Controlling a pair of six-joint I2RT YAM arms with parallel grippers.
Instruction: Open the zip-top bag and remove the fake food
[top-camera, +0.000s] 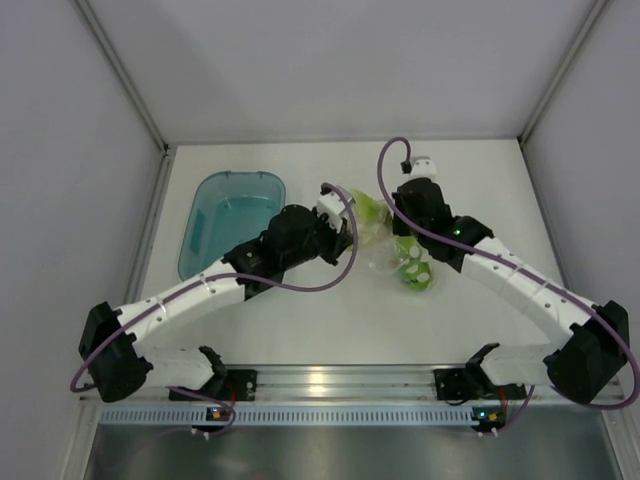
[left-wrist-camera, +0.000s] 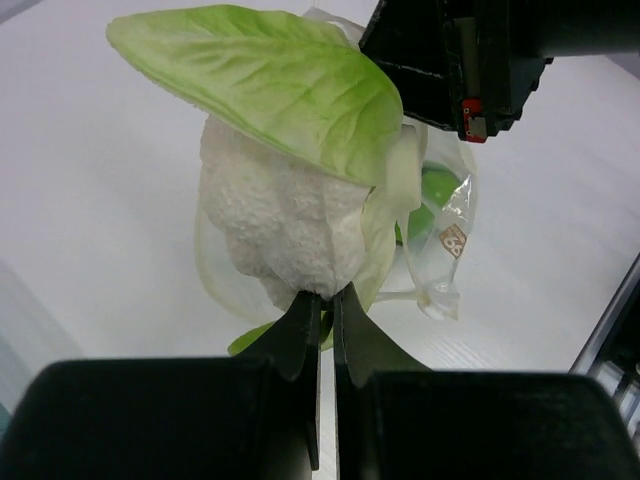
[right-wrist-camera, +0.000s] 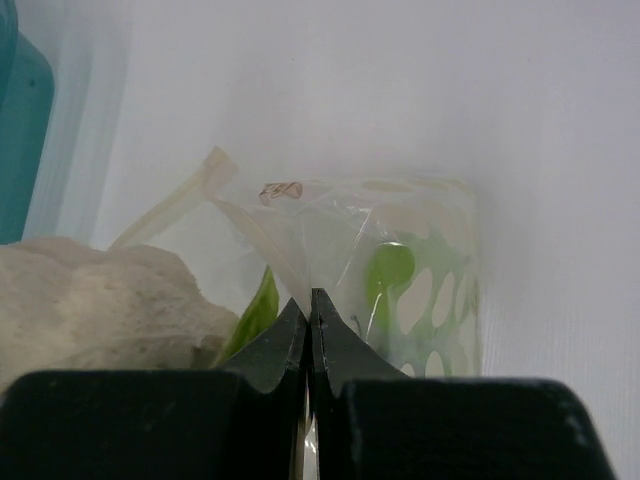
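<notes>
The teal tub (top-camera: 228, 215) sits farthest left, at 9 o'clock from the left gripper (left-wrist-camera: 322, 300). That gripper's fingers are clamped on the lower end of the white-and-green leafy lump (left-wrist-camera: 280, 220). The lump is at the mouth of the zip-top bag (top-camera: 388, 255), toward its 11 o'clock corner. Whether the lump is wholly clear of the bag cannot be told. At the lump's 3 o'clock, the right gripper (right-wrist-camera: 310, 300) pinches a fold of the bag's clear film. A green ball (right-wrist-camera: 385, 275) lies inside the bag, mid-table (top-camera: 300, 330).
</notes>
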